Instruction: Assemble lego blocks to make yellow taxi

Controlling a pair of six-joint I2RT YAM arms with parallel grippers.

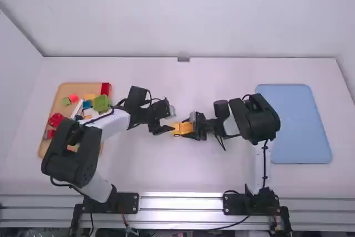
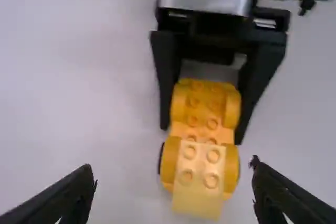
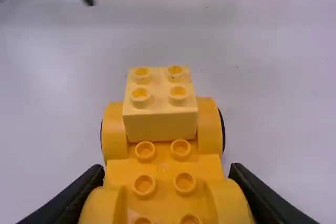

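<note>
1. Background: white wall across the upper frame of the high view; it meets the back edge of the white tabletop. Silver rail runs along the bottom edge.
2. Tabletop is pale and smooth-looking; it extends behind both grippers up to the wall, and in front of them down to the rail.
3. Wooden tray, left of frame, holds mixed blocks, among them a green block and, at its upper right corner, a red block. Left arm crosses over the tray's lower part.
4. Blue mat, right of frame; the right arm's elbow overlaps its left edge. White surface continues beyond the mat's right side.
5. Yellow car base sits just below frame centre, between the grippers. Light-yellow block on top of its end nearer the left gripper.
6. Left gripper: fingers spread, one to each side of that end, apart from it.
7. Right gripper: pinching the yellow car base by its sides, at the other end.
</note>
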